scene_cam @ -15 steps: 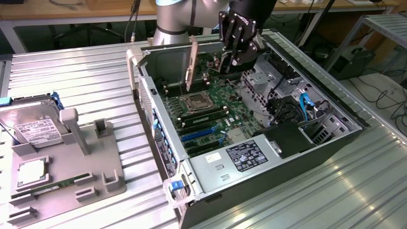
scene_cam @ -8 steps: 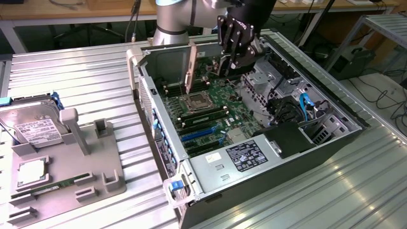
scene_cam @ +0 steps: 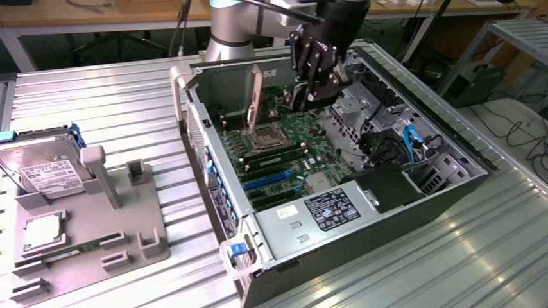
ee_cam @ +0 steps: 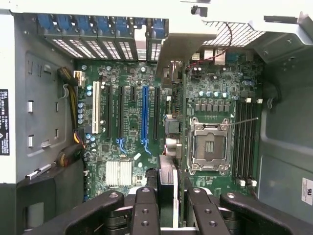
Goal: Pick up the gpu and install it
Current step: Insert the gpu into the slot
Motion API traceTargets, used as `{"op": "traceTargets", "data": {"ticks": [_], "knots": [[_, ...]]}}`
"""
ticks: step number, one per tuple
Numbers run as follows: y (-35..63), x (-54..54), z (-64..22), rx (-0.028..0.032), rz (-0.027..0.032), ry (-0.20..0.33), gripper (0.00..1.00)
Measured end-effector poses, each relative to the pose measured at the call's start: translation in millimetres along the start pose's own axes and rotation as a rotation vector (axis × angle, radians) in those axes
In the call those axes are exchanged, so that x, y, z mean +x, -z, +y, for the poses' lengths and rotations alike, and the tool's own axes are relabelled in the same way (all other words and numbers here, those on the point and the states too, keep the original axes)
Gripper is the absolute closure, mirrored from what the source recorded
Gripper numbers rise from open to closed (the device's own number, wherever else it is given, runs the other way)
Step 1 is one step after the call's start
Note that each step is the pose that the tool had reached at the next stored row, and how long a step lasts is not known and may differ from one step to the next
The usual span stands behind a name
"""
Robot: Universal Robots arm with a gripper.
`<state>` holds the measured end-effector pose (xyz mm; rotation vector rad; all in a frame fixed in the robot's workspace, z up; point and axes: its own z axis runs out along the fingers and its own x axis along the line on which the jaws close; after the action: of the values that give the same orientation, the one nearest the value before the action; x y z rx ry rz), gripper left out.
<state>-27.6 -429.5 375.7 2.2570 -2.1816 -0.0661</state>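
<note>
One arm, one gripper (scene_cam: 312, 90). It hangs over the 12 o'clock end of the single open computer case (scene_cam: 462, 144) in the exterior view. The claw is narrowed onto one gpu (ee_cam: 166, 169), which stands edge-on between the two black fingers (ee_cam: 145, 208) above the motherboard (ee_cam: 215, 85), between the expansion slots and the one empty processor socket (ee_cam: 209, 146).

Slots counted in the wrist view: one white slot (ee_cam: 96, 107), one blue slot (ee_cam: 144, 111) and several black ones alongside. The card's edge lies just beside the blue slot; whether it touches the board cannot be told.

Inside the case, at 5 o'clock of the gripper in the exterior view, sit one power supply (scene_cam: 330, 208) with a black label and a bundle of blue cables (scene_cam: 411, 142).

On the metal table (scene_cam: 111, 96), at 9 o'clock of the case, one grey fixture tray (scene_cam: 145, 212) carries one hard drive (scene_cam: 47, 170) and one memory stick (scene_cam: 77, 251), both well apart from the gripper.
</note>
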Motion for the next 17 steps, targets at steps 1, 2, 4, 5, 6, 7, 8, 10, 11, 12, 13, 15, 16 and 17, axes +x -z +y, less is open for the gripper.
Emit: {"op": "traceTargets", "data": {"ticks": [1,2,4,5,6,7,8,10,11,12,13,15,16,17], "knots": [[-1.8,0.1,-0.1,0.0001,-0.0002,0.000,0.72],[-3.7,0.1,-0.1,0.0000,-0.0001,0.000,0.72],[-7.5,-0.2,-0.3,0.0000,-0.0001,-0.001,0.72],[-9.4,-0.3,-0.3,0.0002,-0.0005,-0.008,0.72],[-11.9,-0.2,-0.3,0.0007,-0.0010,-0.028,0.72],[-14.7,-0.2,-0.2,0.0011,-0.0013,-0.039,0.72],[-16.6,-0.1,0.4,0.0011,-0.0014,-0.040,0.72],[-21.0,-0.1,3.1,0.0013,-0.0016,-0.040,0.72],[-22.4,-0.1,3.7,0.0020,-0.0016,-0.040,0.72],[-23.6,0.0,4.5,0.0031,-0.0015,-0.040,0.72],[-25.0,0.0,6.0,0.0041,-0.0014,-0.040,0.72],[-28.7,0.0,9.7,0.0048,-0.0014,-0.040,0.72],[-30.8,0.0,11.0,0.0049,-0.0014,-0.040,0.72],[-32.7,0.2,11.0,0.0050,-0.0016,-0.040,0.72]]}}
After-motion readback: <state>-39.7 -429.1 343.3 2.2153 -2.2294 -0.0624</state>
